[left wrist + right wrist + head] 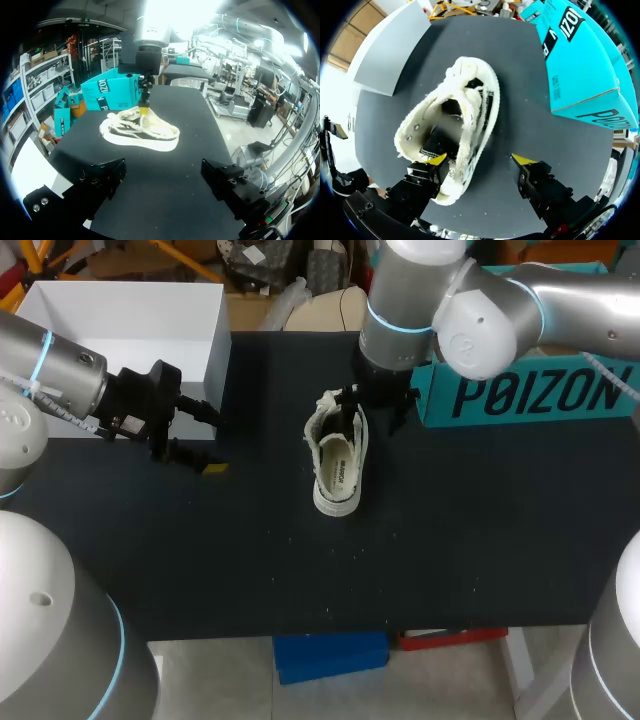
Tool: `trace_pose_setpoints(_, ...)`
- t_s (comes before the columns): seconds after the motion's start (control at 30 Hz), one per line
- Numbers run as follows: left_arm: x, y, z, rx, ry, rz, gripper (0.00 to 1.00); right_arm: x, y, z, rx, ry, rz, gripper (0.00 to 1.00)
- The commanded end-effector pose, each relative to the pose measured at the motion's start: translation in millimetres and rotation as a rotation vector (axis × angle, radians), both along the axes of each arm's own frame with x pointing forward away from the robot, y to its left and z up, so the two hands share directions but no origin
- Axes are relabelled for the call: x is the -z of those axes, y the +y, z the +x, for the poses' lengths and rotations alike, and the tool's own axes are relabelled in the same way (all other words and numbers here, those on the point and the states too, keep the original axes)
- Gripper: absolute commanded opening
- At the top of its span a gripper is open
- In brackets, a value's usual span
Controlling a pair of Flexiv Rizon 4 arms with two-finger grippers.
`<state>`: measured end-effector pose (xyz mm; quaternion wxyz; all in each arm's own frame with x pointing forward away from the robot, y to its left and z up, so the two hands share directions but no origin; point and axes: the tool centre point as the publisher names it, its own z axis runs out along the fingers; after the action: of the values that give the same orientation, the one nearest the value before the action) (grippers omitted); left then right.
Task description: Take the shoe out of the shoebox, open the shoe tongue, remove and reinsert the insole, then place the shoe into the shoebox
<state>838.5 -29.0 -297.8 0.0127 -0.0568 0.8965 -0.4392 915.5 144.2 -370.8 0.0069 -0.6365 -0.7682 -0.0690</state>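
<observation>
A cream low shoe (338, 462) with dark side panels sits mid-table, its opening facing up. The right wrist view looks down into the shoe (451, 122). My right gripper (375, 405) hangs over the shoe's far end; in its own view the right gripper (480, 160) is open, one yellow fingertip (438, 159) over the shoe's side wall and the other out over bare table. My left gripper (205, 438) hovers at the table's left, wide open and empty. From the left gripper (165, 182), the shoe (140, 132) lies ahead with the right gripper (144, 102) above it.
A teal shoebox (530, 390) stands at the back right, close beside the right arm, also shown in the right wrist view as the shoebox (580, 65). A white open box (130, 330) stands at the back left behind the left gripper. The mat (330, 570) is black.
</observation>
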Motion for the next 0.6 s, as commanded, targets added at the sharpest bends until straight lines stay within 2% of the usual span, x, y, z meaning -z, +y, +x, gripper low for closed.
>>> trace_pose_setpoints(0.03, 0.8, -0.3, -1.1, -0.003, -0.005, 0.0, 1.0, 23.4, 17.1, 14.3, 0.008, 0.032, -0.018, 0.62)
trace_pose_setpoints(0.1, 0.8, -0.3, -1.1, -0.003, -0.005, 0.0, 1.0, 31.0, 20.2, 16.6, 0.008, 0.038, -0.021, 0.5)
trace_pose_setpoints(0.33, 0.8, -0.3, -1.1, -0.003, -0.005, 0.0, 1.0, 51.0, 25.5, 17.0, 0.031, 0.066, -0.045, 0.42)
trace_pose_setpoints(0.6, 0.8, -0.3, -1.1, -0.003, -0.005, 0.0, 1.0, 50.0, 20.6, 10.6, 0.067, 0.08, -0.086, 0.36)
